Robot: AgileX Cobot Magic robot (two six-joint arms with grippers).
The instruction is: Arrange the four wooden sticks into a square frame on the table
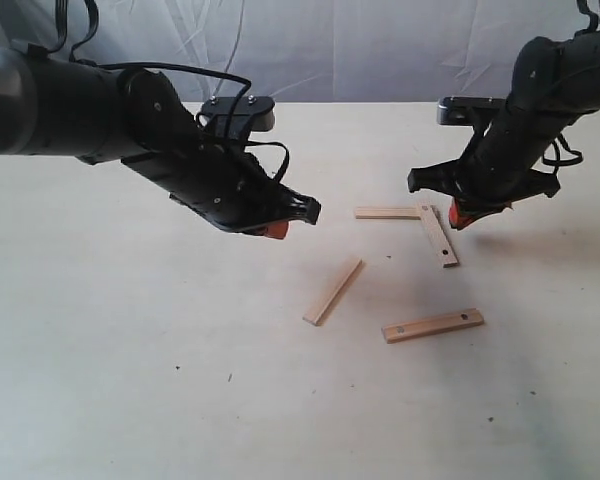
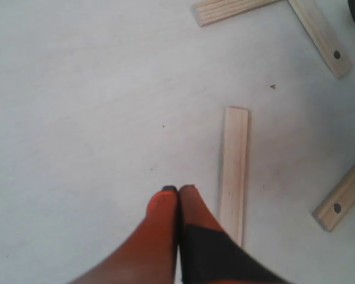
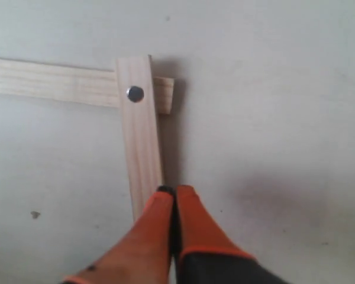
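Four wooden sticks lie on the table [image 1: 130,380]. One plain stick [image 1: 387,212] lies flat at the back, and a dotted stick [image 1: 437,235] overlaps its right end, making a corner [image 3: 139,94]. A loose plain stick [image 1: 333,290] lies diagonally in the middle, also in the left wrist view [image 2: 234,171]. A dotted stick [image 1: 433,325] lies nearer the front, its end visible as the dotted stick's end [image 2: 342,198]. My left gripper [image 1: 277,229] is shut and empty, hovering left of the loose stick. My right gripper [image 1: 457,217] is shut, its tips beside the overlapping stick [image 3: 142,160].
A pale wrinkled backdrop [image 1: 360,45] rises behind the table's far edge. Small dark specks [image 1: 230,378] dot the surface. Both black arms hang over the table's back half.
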